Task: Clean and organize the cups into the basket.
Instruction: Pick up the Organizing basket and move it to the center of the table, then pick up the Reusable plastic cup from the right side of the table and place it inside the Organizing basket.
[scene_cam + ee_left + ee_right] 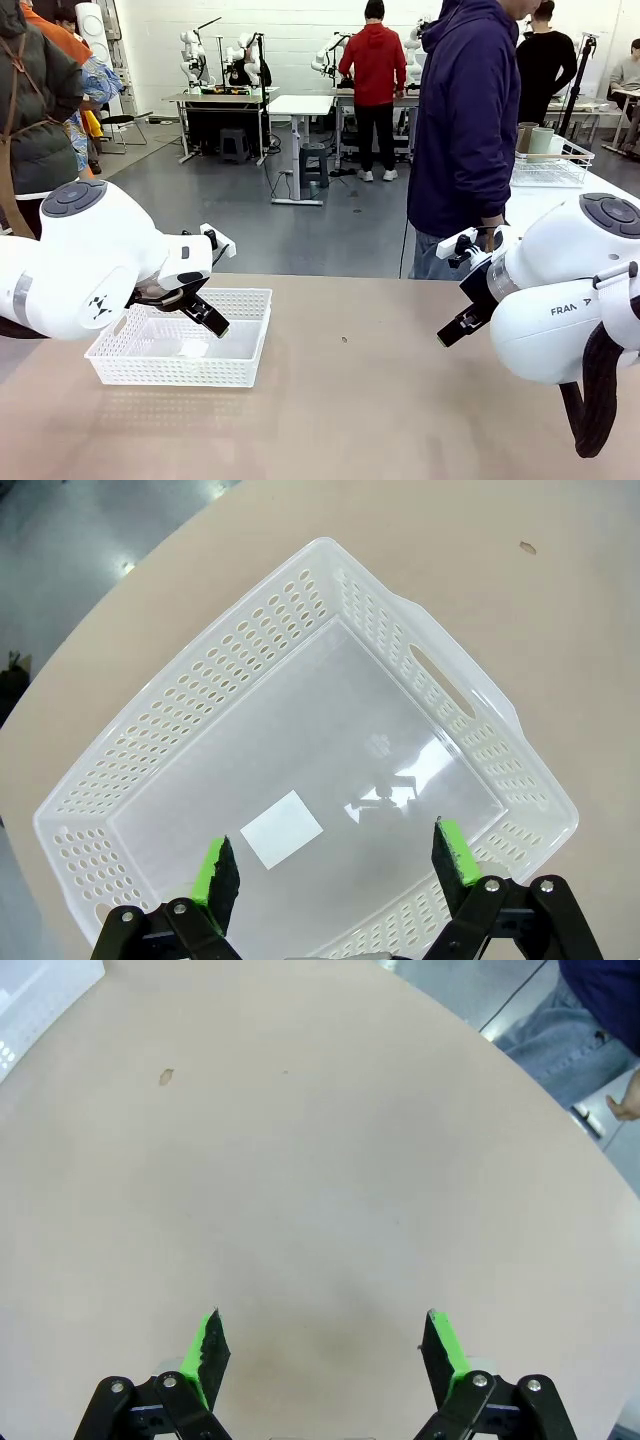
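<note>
The basket (172, 369), a shallow white tray with mesh walls, sits on the left of the table with nothing in it but a white label (282, 830) on its floor. My left gripper (206, 316) hangs open just above its inside; in the left wrist view the green pads of that gripper (340, 865) frame the basket (240, 650) floor. My right gripper (452, 332) is open over bare tabletop on the right, also seen from its wrist camera (325, 1345). Two cups, tan (526, 136) and mint (543, 142), stand in a wire basket (548, 168) on a table at the far right.
A person in a dark blue hoodie (465, 130) stands at the far side, right of centre, one hand (626, 1106) hanging by the table edge. A small dark speck (344, 340) marks the tabletop. A corner of the basket (40, 1000) shows in the right wrist view.
</note>
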Motion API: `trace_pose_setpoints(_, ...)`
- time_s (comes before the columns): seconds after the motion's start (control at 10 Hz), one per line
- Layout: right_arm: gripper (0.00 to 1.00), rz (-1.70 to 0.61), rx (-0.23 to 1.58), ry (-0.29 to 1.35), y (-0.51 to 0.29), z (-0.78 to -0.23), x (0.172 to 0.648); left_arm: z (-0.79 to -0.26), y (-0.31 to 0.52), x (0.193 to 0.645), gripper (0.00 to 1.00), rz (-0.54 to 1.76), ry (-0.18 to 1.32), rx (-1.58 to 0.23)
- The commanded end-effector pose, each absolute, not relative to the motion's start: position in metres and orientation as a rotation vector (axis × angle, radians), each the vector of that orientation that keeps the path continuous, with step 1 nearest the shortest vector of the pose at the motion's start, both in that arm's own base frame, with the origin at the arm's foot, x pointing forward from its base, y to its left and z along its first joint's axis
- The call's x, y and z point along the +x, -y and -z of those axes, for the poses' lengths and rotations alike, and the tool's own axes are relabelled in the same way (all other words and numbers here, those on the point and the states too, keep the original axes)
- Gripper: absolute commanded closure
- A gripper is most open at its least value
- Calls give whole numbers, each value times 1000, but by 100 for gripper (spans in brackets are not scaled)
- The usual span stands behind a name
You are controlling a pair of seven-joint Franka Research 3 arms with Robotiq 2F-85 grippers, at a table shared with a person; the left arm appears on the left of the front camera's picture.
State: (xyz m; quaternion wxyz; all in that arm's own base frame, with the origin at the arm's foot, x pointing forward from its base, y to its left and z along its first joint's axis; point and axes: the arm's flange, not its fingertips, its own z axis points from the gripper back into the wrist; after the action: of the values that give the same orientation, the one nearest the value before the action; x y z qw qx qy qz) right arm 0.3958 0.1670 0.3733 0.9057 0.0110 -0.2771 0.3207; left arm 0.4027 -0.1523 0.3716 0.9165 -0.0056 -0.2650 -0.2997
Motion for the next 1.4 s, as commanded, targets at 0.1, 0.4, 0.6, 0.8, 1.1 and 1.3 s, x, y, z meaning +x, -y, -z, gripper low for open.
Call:
trace_pose_setpoints(0.1,0,-662,23,572,-167,-373,396,-372,151,403,0,612,545,-13)
trace_pose_setpoints(0.4,0,-662,23,572,-167,-373,396,-372,151,403,0,612,545,-13)
trace_pose_setpoints(0.6,0,-684,-32,603,-169,-396,370,-394,149,388,0,654,516,30)
trace_pose_setpoints(0.8,0,-691,-112,604,-163,-431,312,-429,138,360,0,651,480,105)
trace_pose_setpoints(1.1,0,-668,-205,590,-150,-459,244,-471,116,305,0,676,470,169)
trace_pose_setpoints(1.3,0,-666,-228,603,-146,-457,212,-481,108,280,0,671,523,153)
